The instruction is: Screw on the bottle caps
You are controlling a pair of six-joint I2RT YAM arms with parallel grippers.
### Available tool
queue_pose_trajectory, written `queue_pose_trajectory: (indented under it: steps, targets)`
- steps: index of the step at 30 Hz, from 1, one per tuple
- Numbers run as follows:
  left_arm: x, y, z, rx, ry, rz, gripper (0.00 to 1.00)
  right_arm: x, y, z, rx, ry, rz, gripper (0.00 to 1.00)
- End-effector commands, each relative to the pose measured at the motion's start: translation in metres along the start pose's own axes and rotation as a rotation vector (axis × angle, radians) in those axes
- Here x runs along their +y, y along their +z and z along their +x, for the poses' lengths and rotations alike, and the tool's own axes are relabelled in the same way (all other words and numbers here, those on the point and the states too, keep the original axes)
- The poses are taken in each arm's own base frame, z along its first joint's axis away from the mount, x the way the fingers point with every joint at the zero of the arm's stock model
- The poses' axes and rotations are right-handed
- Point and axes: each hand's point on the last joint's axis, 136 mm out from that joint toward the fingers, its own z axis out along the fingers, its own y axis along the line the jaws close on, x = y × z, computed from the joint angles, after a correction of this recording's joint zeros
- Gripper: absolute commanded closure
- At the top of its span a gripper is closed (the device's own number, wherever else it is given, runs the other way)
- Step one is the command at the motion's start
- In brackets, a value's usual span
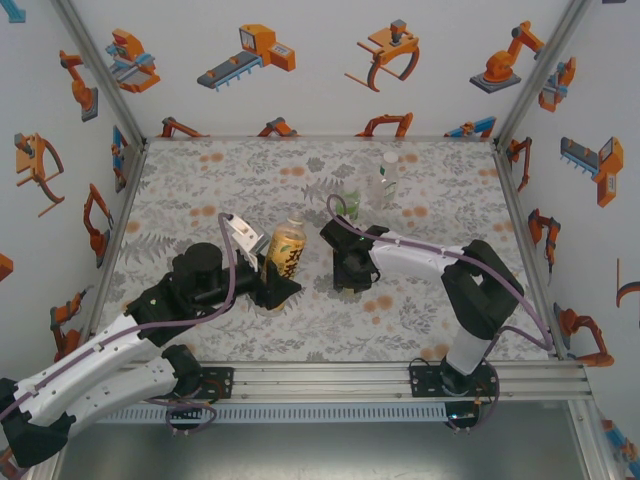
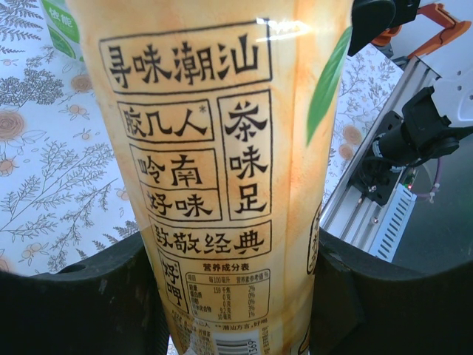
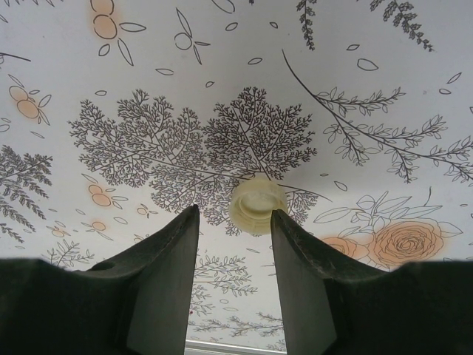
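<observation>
Left gripper (image 2: 235, 285): clamped on amber bottle (image 2: 214, 148)
Right gripper (image 3: 234, 220): spread above loose cap (image 3: 256, 201) (ungrasped)
Progress: I judge this cap not yet fitted

Centre: tall bottle (image 1: 287, 248) held above surface (image 1: 200, 180) btwn L claw (image 1: 276, 284) fingers; short bottle (image 1: 352, 203) behind-R, third bottle (image 1: 388, 180) beyond; cap (image 3: 256, 207) lay at R claw (image 3: 235, 212) tips.

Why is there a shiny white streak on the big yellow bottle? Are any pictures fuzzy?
Left wrist view: glare streaks the tall amber plastic bottle with the yellow label near the picture's top; its print is sharp. Right wrist view: the small pale round plastic cap looks crisp, no glare. Top external view: even light, soft shadows.
</observation>
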Motion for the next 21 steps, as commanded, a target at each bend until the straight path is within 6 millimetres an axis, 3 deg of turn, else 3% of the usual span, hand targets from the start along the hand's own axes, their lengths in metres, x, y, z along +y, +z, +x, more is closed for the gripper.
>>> queue_pose_trajectory:
  steps: [1, 21]
  targets:
    - [-0.0009, -0.0018, -0.0054, -0.021, -0.014, 0.007, 0.96, -0.0012, -0.0075, -0.0039, -0.019, 0.007, 0.020, 0.56]
    - [-0.0024, 0.0028, -0.0081, -0.018, -0.011, 0.017, 0.96, -0.0035, -0.0174, -0.0078, -0.040, 0.003, 0.024, 0.54]
